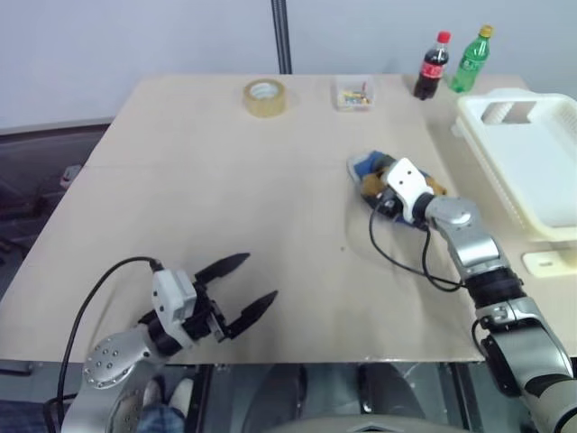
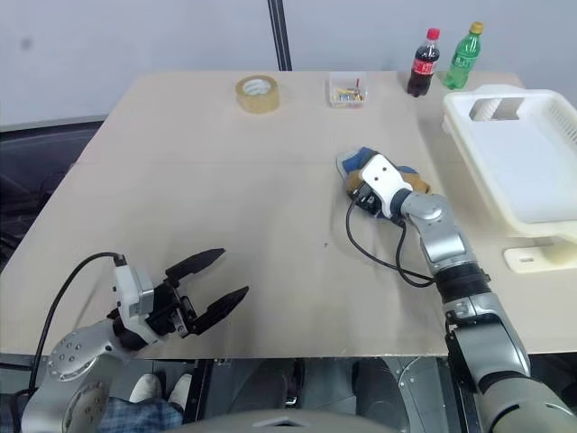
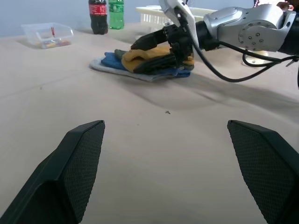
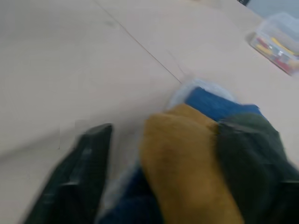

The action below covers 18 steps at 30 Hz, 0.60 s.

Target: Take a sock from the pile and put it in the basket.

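Seen from the head camera: a pale wooden table [image 1: 225, 225] against a grey wall. Near the front left edge, the left gripper [image 1: 242, 289], black fingers spread wide and holding nothing, hovering just above the bare tabletop. Right of centre, the pile [image 1: 374, 176] of socks, with the right gripper [image 2: 362, 189] reaching into it from the near side, white wrist housing covering most of the heap. At the table's right edge, well apart from the pile, the basket [image 1: 541, 171], cream-white with slotted sides. Along the far edge, a roll of tape [image 1: 265, 97], a small clear plastic box [image 1: 353, 93], a cola bottle [image 1: 432, 66] and a green bottle [image 1: 471, 59] standing upright side by side.

From the left wrist: two black mesh-textured fingertips [image 3: 74, 158] far apart, bare table between them. Beyond, the pile lying flat, the mustard-yellow sock [image 3: 145, 56] on top of a blue sock [image 3: 112, 60], right gripper fingers set around the yellow one, partly drawn in; firm grip not clear.

From the right wrist: the mustard-yellow sock up close, between one black finger [image 4: 79, 172] and a dark grey-green sock [image 4: 252, 144], blue sock beneath.
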{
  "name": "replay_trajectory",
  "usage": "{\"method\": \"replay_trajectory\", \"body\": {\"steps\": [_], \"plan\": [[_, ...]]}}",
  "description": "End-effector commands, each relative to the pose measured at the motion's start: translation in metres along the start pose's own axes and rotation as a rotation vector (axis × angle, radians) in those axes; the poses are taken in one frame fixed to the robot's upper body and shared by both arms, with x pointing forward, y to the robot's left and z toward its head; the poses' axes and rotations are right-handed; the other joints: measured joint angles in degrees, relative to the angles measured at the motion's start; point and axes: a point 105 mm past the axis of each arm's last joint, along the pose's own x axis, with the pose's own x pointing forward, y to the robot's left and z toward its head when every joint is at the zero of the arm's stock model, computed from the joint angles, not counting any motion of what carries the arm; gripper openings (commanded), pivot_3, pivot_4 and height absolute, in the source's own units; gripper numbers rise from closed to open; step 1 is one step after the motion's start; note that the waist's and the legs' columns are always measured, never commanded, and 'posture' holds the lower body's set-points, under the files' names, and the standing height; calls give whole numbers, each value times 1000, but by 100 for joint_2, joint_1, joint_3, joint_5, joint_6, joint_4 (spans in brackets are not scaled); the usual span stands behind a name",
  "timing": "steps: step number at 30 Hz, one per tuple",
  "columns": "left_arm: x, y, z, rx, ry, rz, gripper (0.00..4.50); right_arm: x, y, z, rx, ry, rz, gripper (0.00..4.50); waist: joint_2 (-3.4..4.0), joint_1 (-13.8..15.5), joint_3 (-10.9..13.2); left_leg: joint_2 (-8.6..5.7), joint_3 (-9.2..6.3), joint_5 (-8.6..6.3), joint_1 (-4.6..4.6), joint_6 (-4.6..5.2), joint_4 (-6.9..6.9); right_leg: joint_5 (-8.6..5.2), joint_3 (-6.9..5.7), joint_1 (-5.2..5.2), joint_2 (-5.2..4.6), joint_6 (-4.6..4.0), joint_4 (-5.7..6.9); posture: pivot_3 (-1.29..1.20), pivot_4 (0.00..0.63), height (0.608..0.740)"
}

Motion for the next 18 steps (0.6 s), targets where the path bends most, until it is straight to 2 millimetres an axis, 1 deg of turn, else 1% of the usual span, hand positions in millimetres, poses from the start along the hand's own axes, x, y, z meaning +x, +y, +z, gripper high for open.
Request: {"method": "replay_trajectory", "body": {"steps": [1,2,3,4,8,11,13,15,16,18], "plan": [[-1,-3,16,35,-55,-7,4500,-2,-12,24,-36,-83,-29,1497,0,-4,0,0,0,1,1,-2,1,0,1,-3,1,0,8,0,150,738],[-1,-4,16,31,-60,-11,4500,-3,-12,24,-41,-85,-27,785,0,-6,0,0,0,2,2,-3,3,0,2,-5,3,0,14,0,150,738],[-1,-4,16,26,-62,-12,4500,-4,-12,23,-40,-86,-28,532,0,-7,0,1,0,3,2,-3,4,0,3,-6,4,0,16,0,150,738],[0,-4,15,23,-63,-13,4500,-4,-12,23,-37,-87,-29,84,0,-8,0,1,1,3,3,-3,6,0,4,-6,4,0,18,0,150,738],[0,-5,12,16,-59,-23,4500,-6,-8,28,-24,-114,-9,33,0,-8,0,0,3,3,2,-3,6,0,6,-7,6,0,18,0,150,738],[1,-6,11,14,-58,-30,4500,-9,-3,40,-14,-170,23,33,0,-9,0,1,4,3,2,-3,6,0,7,-8,7,0,19,0,150,738],[1,-6,11,14,-59,-31,4500,-14,9,51,-5,-215,93,33,0,-12,0,1,4,3,2,-3,6,0,8,-9,7,0,19,0,150,738],[1,-6,12,14,-58,-33,4500,-21,29,54,-13,-212,200,33,1,-8,0,3,4,3,1,-3,6,0,9,-10,8,0,20,0,150,738],[0,-6,12,12,-59,-34,4500,-25,39,52,-20,-186,253,33,1,-7,0,3,3,2,0,-3,6,0,8,-11,8,0,20,0,150,738],[-1,-7,12,9,-57,-35,4500,-33,61,40,-25,-84,364,33,0,4,0,3,3,2,0,-2,6,0,8,-10,6,0,19,0,150,738]]}}
